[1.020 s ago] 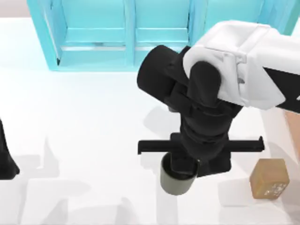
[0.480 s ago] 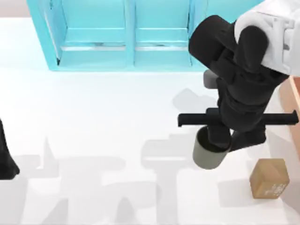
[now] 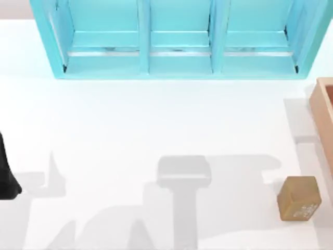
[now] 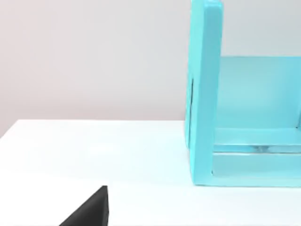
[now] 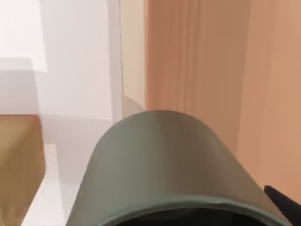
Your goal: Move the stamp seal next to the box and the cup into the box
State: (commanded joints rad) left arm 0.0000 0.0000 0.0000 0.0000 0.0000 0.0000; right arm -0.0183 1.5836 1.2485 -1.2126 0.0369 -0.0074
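1. Close under the right wrist camera, the olive-green cup (image 5: 164, 165) hangs with its rim toward the lens; the right gripper's fingers cannot be made out, so whether they clamp the cup cannot be told.
2. Beyond the cup stands the orange-brown wall of the box (image 5: 221, 70), seen in the top view at the table's right edge (image 3: 323, 112).
3. Beside the cup, the tan stamp seal (image 5: 19, 165) rests on the white table (image 3: 156, 130); from above it sits near the box's front corner, whitish markings on its near face (image 3: 299, 198).
4. At the table's left edge, the left arm (image 3: 6, 177) sits parked; whether its fingers are apart or together cannot be told.
5. Along the back stands the turquoise shelf unit (image 3: 177, 41).
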